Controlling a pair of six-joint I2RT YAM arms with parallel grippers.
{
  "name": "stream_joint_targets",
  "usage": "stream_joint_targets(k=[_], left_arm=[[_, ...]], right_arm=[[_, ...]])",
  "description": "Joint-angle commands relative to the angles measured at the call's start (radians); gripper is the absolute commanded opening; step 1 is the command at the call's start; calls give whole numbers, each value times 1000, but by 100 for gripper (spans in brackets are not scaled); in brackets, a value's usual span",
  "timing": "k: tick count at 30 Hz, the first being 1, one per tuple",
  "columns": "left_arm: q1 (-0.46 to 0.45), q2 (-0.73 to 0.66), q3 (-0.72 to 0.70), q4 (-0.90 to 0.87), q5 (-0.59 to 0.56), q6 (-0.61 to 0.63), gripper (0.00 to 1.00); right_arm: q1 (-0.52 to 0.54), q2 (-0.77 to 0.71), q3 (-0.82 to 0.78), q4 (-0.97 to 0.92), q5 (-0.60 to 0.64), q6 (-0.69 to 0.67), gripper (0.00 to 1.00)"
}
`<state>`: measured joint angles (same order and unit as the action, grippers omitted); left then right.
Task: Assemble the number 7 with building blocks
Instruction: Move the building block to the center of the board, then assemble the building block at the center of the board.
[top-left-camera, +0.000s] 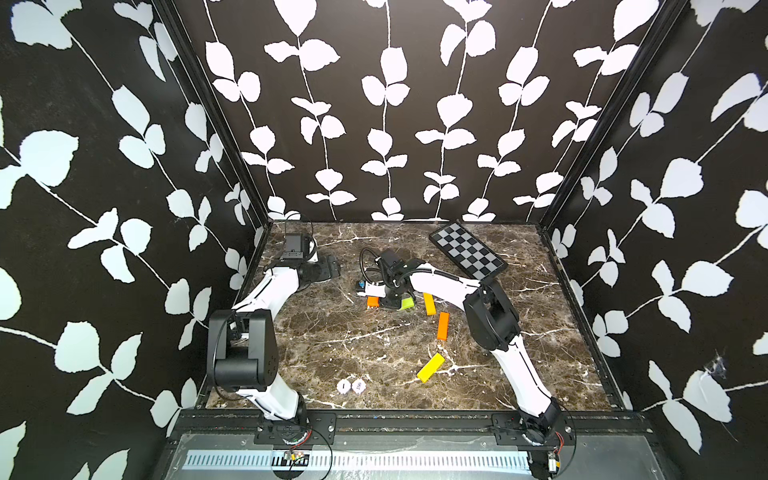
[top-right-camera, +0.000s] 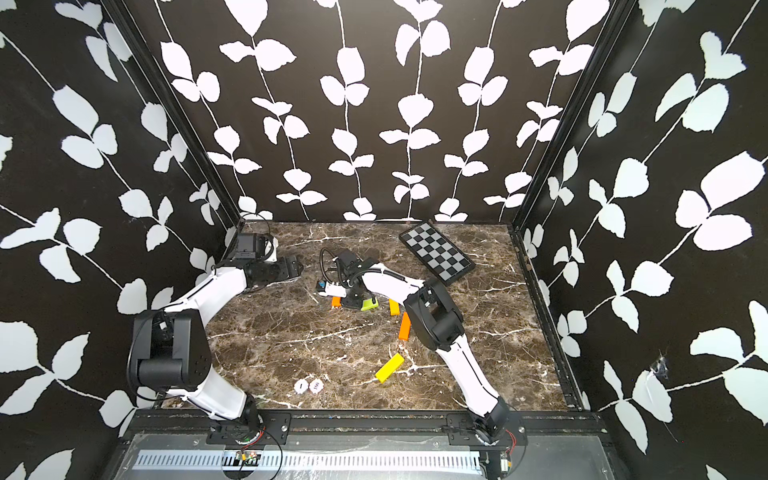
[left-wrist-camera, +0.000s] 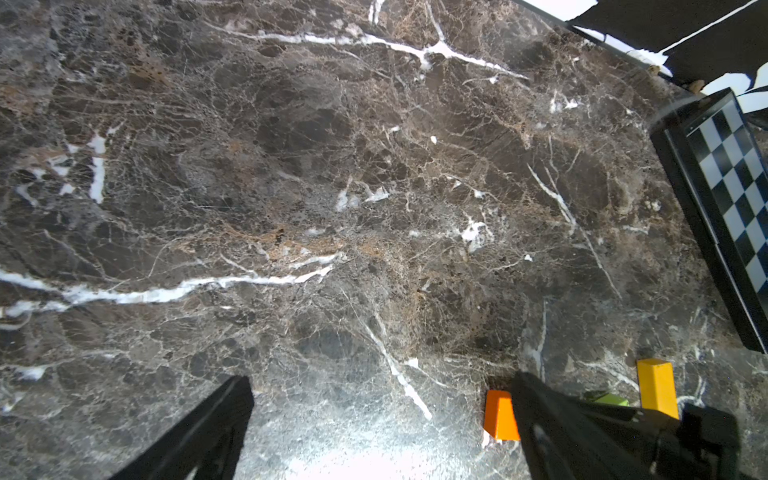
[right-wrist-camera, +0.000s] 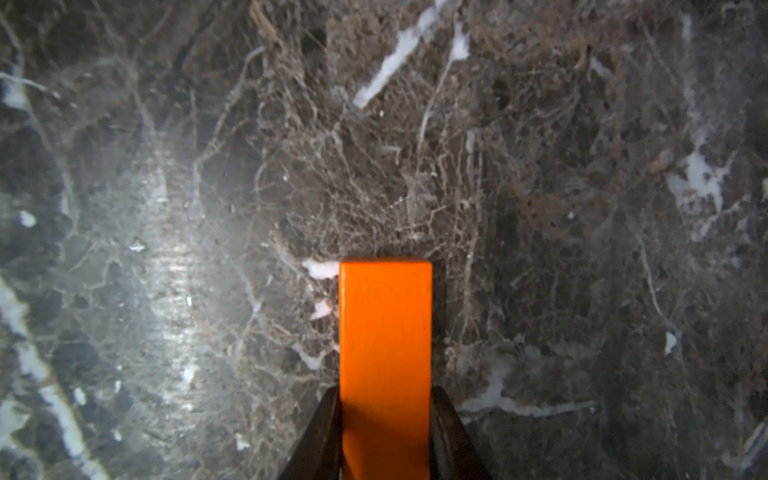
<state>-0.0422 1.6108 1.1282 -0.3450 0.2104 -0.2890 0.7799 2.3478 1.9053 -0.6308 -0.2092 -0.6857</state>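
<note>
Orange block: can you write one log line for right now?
right gripper: shut on orange block | left gripper: open, empty | lime block: beside right gripper

Orange rectangular block (top-left-camera: 372, 302): only one end shows in both top views; the rest lies under the right pincer (top-left-camera: 390, 302). In the right wrist view its gripped end runs off the frame.

Pale yellow-green short block (top-left-camera: 407, 304): partly covered by the same pincer.

Black-grey checkerboard (left-wrist-camera: 731, 208): cut by the frame in the left wrist view.

Two white round tokens (top-left-camera: 351, 386), near the front edge of the brown marble surface (top-left-camera: 324, 345): markings too small to read.
</note>
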Motion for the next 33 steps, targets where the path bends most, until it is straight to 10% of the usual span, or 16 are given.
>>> stream_joint_targets(k=[1, 12, 24, 33], left_arm=[[9, -3, -17, 17, 14, 4, 99], [8, 6, -17, 15, 21, 3, 99], [-56, 30, 30, -24, 71, 26, 99], [-125, 83, 44, 21, 169, -32, 97]], right_arm=[[-13, 42, 9, -18, 4, -31, 29], [-14, -94, -112, 134, -2, 11, 67], [-133, -444, -449, 221, -72, -11, 68], [-178, -366, -423, 105, -138, -71, 60]])
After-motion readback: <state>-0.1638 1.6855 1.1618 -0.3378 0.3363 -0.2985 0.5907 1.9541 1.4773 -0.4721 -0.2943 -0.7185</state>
